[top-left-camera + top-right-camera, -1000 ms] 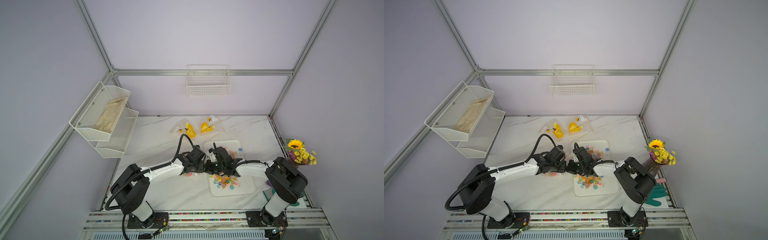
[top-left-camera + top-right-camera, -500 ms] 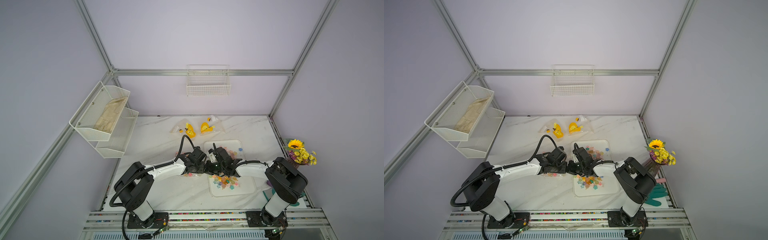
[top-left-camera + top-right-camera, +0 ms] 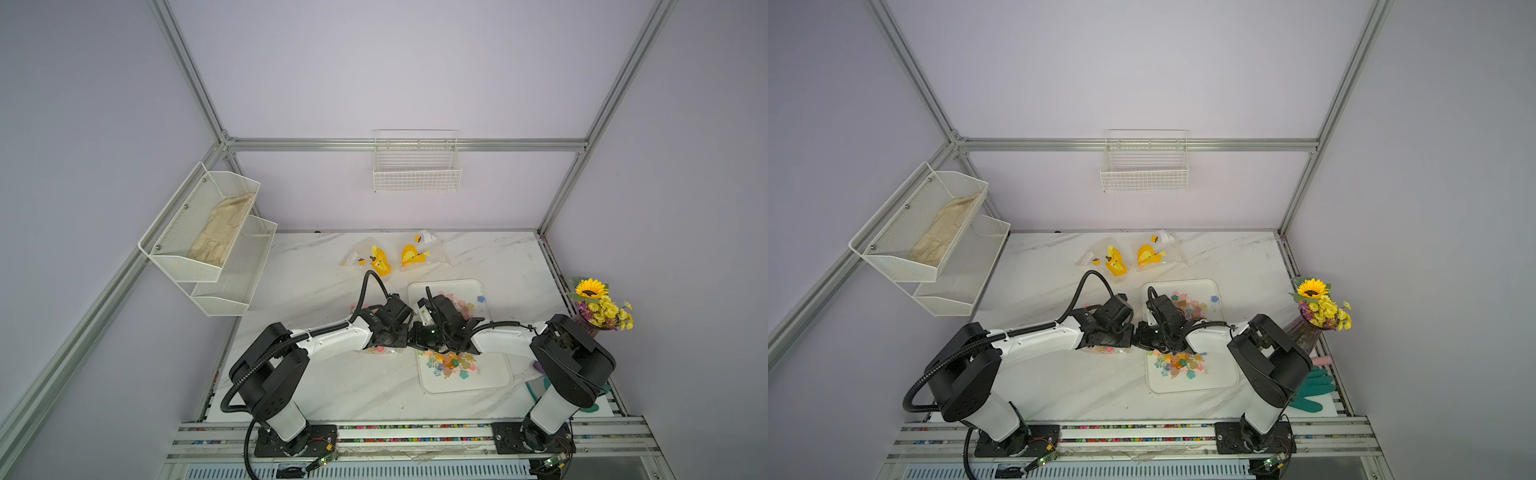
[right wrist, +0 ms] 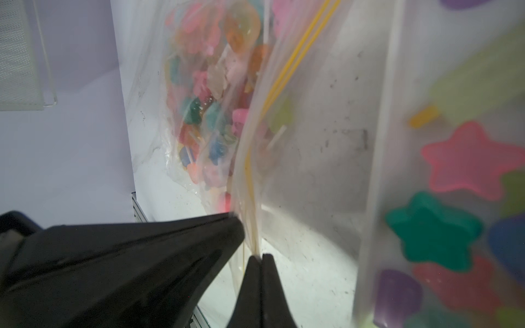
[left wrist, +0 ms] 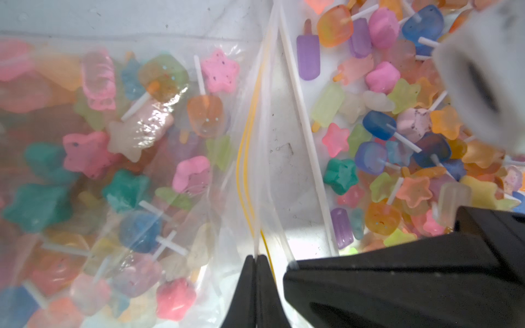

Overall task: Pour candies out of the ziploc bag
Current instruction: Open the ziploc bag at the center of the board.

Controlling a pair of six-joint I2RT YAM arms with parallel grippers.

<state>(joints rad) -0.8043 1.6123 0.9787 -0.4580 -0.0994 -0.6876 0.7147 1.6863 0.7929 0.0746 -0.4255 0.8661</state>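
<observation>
**Two grippers pinched on one bag's zip edge**

The left gripper (image 5: 256,259) has its fingers pressed flat together on the zip edge of the ziploc bag (image 5: 227,181). The right gripper (image 4: 260,257) is clamped just as tightly on that same edge. In both top views the two tips meet almost nose to nose.

There is one bag. It lies on the marble table (image 3: 332,382) on the left gripper's side, partly under that gripper's wrist. Inside it are candies (image 5: 127,147), far too many to count: stars and rounded shapes on pale sticks, in pink, teal, blue and orange.

On the right gripper's side lies one white tray (image 3: 492,381), with the right arm reaching across its middle. It holds spilled sweets in two groups. The near heap (image 3: 451,362) is closer to the robot's bases than the grippers are. The far heap (image 3: 457,302) is beyond the grippers. A single blue piece (image 3: 481,298) sits apart from the far heap.

Further beyond the grippers, toward the back wall, two clear packets lie side by side. The left packet (image 3: 376,262) and the right packet (image 3: 413,254) each hold something yellow.

One wire basket (image 3: 417,178) hangs on the back wall. Outside the left arm, one two-tier mesh shelf (image 3: 187,266) carries one beige cloth (image 3: 222,230) in its upper tier. Outside the right arm stand one flower bouquet (image 3: 602,309) and, nearer the base, one teal glove (image 3: 1312,388).
</observation>
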